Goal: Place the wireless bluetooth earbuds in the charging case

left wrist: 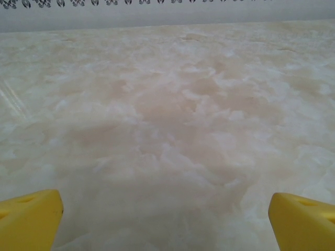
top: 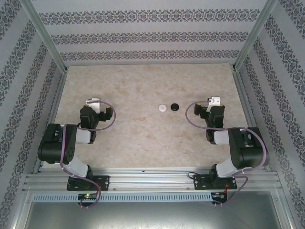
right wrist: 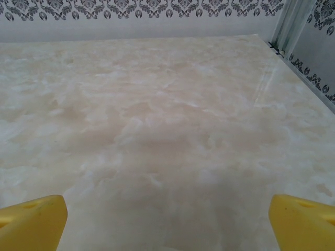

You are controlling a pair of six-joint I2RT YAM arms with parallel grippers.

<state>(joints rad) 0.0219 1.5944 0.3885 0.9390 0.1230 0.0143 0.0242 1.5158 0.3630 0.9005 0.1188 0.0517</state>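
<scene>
Two small round pucks lie side by side at mid-table, a white one [top: 163, 108] and a black one [top: 175, 106]; they look like charging cases, lids shut as far as I can tell. The earbuds are out of view. My left gripper [top: 94, 101] is raised over the table well left of the pucks, open, its yellow fingertips [left wrist: 31, 217] far apart with bare marble between them. To the right of the pucks, my right gripper [top: 216, 100] is also open, and nothing sits between its yellow fingertips [right wrist: 34, 219].
The beige marble tabletop [top: 143, 143] is walled by patterned panels [top: 152, 33] at the back and both sides, with metal posts [top: 45, 36] at the corners. Purple cables [top: 110, 117] loop beside each wrist.
</scene>
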